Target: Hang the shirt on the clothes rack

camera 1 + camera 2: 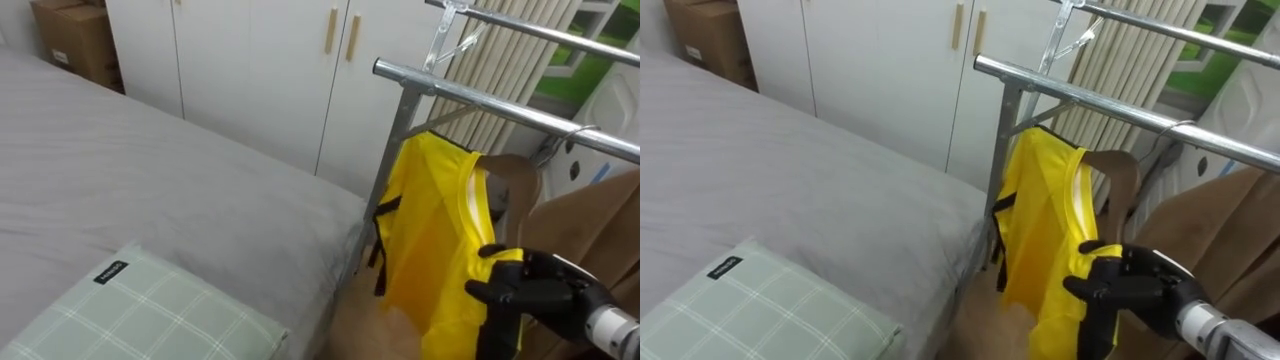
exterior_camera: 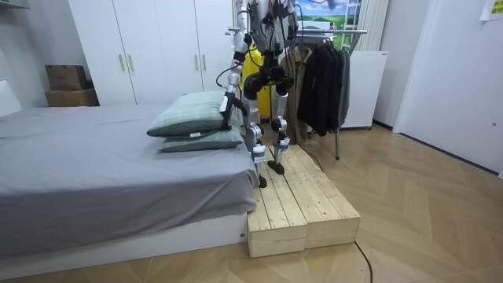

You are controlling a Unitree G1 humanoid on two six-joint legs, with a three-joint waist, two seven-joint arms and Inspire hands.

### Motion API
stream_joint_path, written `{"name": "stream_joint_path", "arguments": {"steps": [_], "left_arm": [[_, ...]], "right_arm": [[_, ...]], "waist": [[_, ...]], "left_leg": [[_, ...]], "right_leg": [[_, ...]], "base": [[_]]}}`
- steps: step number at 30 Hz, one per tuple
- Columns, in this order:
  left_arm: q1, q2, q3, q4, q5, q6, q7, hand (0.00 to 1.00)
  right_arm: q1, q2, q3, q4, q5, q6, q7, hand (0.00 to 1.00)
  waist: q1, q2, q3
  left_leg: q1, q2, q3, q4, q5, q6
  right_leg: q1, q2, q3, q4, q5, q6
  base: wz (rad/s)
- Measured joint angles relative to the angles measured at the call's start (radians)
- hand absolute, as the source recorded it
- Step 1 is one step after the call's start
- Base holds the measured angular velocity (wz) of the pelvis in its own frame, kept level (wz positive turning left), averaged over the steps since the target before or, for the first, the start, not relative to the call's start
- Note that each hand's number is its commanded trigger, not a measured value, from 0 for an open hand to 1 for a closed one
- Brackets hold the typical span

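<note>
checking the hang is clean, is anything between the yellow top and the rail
Nothing visible: the yellow top hangs by its hanger from the rail, right hand gripping its cloth. A brown coat hangs beside.

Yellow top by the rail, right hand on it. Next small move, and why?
Probably open the right hand and ease it back. The hanger's hook looks already over the rail, and the yellow top hangs from it, with the hand curled on its edge.
</note>
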State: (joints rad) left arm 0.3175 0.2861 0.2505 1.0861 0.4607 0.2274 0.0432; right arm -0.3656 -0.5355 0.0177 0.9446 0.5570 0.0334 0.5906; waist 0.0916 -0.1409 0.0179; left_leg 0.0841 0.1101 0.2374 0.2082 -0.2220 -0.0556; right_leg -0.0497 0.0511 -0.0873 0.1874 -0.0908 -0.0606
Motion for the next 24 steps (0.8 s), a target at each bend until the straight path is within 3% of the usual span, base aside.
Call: {"name": "stream_joint_path", "arguments": {"steps": [12, 24], "left_arm": [[0.0, 0.0, -0.003, 0.0, -0.019, 0.0, 0.011, 0.0], [0.0, -0.01, -0.014, -0.001, -0.019, 0.006, 0.034, 0.0]], "right_arm": [[0.0, 0.0, -0.001, -0.001, 0.004, -0.011, -0.022, 0.0], [-0.023, 0.001, -0.012, -0.026, -0.132, -0.01, -0.169, 0.0]], "waist": [[0.0, 0.003, 0.0016], [-0.003, 0.003, 0.0002]], "left_leg": [[-0.001, 0.001, 0.003, -0.003, 0.0, 0.0], [-0.004, 0.001, 0.005, -0.004, 0.0, 0.0]], "right_leg": [[-0.002, 0.001, -0.002, 0.001, 0.0, 0.0], [-0.005, 0.001, -0.001, 0.001, 0.0, 0.0]], "base": [[0.0], [0.0]]}}
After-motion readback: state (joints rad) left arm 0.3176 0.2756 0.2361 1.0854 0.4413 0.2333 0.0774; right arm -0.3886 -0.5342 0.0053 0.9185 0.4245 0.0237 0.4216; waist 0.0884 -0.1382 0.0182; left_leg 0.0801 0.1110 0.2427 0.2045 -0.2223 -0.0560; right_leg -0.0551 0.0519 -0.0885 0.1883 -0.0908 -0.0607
